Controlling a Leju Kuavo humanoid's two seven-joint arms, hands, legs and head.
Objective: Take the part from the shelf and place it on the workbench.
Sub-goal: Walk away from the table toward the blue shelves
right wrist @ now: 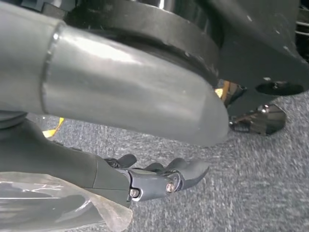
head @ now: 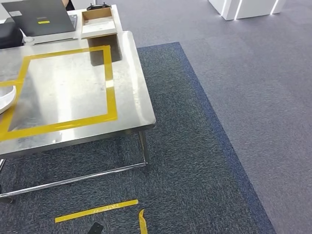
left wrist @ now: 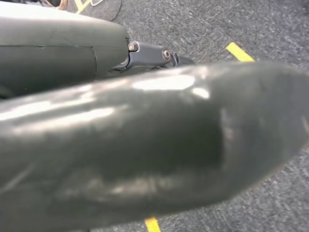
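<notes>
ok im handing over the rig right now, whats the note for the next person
Left hand: hangs over the carpet, too close and blurred to tell whether it holds anything.
Right hand: hangs low over the carpet, fingers apart, nothing between them; a clear plastic film lies by its wrist.
Workbench: ahead and to the robot's left; the taped rectangle on it is bare. A white curved thing sits at the picture's left edge, cut off, and I cannot tell whether it is the part.
Done: no part visibly placed.
Left: find the shelf, take the part, set it on the workbench.
</notes>
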